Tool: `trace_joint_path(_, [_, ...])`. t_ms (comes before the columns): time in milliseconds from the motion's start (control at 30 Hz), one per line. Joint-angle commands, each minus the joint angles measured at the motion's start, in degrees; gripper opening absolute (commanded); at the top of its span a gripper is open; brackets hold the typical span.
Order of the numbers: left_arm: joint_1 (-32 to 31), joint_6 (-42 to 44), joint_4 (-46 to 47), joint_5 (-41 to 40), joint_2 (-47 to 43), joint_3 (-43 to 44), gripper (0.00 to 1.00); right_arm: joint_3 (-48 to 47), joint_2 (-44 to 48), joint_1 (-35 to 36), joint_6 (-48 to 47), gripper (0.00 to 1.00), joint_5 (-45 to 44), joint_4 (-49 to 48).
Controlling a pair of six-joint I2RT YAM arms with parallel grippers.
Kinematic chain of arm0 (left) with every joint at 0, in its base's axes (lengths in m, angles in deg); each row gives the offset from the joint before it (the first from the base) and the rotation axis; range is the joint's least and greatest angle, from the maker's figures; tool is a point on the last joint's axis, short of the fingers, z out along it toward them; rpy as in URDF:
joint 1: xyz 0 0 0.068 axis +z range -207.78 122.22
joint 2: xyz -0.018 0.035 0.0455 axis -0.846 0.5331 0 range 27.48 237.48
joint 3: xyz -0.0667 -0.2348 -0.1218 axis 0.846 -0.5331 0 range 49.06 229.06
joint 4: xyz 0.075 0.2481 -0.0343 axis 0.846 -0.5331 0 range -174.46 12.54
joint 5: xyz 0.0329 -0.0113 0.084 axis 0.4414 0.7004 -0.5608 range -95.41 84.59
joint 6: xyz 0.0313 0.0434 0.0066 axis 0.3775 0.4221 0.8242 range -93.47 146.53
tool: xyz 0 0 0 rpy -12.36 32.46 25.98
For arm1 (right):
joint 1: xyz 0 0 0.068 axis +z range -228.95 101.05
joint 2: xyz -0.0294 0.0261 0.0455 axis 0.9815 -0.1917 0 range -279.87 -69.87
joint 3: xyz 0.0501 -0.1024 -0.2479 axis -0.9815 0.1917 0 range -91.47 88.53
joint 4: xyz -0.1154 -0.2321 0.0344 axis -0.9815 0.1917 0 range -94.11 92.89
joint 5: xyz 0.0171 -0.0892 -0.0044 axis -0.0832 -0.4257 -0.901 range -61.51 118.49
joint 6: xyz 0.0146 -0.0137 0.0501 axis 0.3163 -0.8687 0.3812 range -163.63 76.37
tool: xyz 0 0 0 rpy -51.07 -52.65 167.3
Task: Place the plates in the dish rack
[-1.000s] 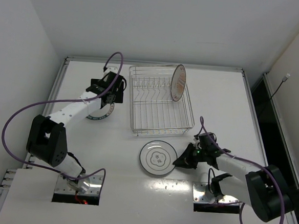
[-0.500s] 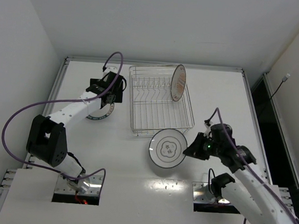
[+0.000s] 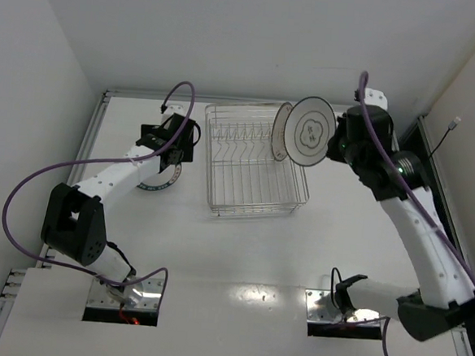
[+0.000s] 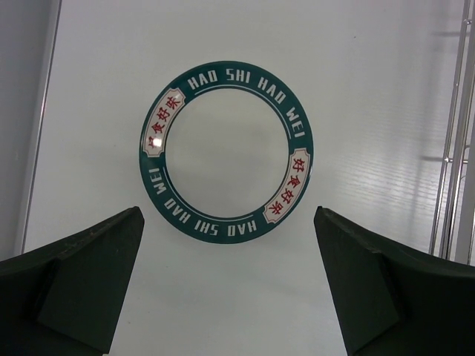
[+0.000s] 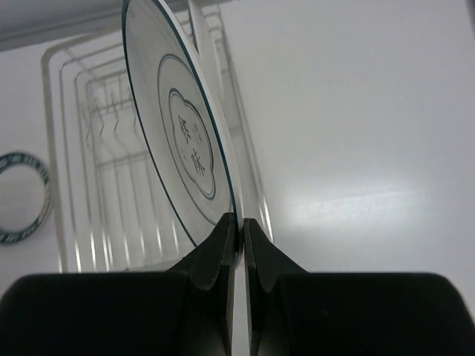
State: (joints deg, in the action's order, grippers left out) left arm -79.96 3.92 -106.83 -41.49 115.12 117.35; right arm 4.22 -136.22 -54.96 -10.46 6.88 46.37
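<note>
— Three plates show from overhead; where does each sit?

— The sunburst plate [image 3: 282,132] stands on edge at the upper right corner of the dish rack [image 3: 260,210]. The motif plate [image 3: 313,141] hangs in the air just right of it, pinched by the right gripper [image 3: 338,144]. The green-rimmed plate [image 3: 157,180] lies flat on the table [image 3: 215,266], left of the rack, under the left gripper [image 3: 170,145].

— And the left wrist view?

— There the green-rimmed plate lies face up in the centre of the frame. The fingers stand spread wide at the lower corners, clear of it and holding nothing.

— The right wrist view?

— The jaws are clenched on the motif plate's lower rim, at the bottom centre. The plate rises toward the upper left, tilted, with the rack's tines [image 5: 119,133] behind it. Whether it touches the sunburst plate cannot be told.

— So how should this step go?

— Likely best: bring the plate upright and line its edge up with a free slot beside the sunburst plate. Then lower it straight down between two tines. The grip should loosen only once the rim rests on the wires, since a tilted plate could knock its neighbour or fall flat.
</note>
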Motion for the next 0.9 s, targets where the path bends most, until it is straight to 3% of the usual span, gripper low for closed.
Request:
trace_joint_path(0, [-0.24,-0.86,0.71,-1.10,-1.85,1.41,0.99,-7.51,-7.99,0.18,-6.88,0.00,-11.09,-8.10])
trace_joint_path(267, [-0.24,-1.47,1.33,1.18,-1.85,1.41,0.99,-16.14,-26.36,1.93,-10.05,0.00,-12.67,-15.14])
trace_joint_path(433, [-0.24,-1.47,1.33,1.70,-1.85,1.41,0.99,-20.09,-35.32,3.35,-12.16,0.00,-18.81,-15.94])
trace_joint_path(767, [-0.24,-1.47,1.33,2.32,-1.85,1.41,0.99,-20.63,-43.60,5.62,-13.92,0.00,-26.81,-19.89])
trace_joint_path(867, [-0.24,-1.47,1.33,2.85,-1.33,1.41,0.99,-20.63,-45.27,7.82,-18.65,0.00,-32.78,-23.49])
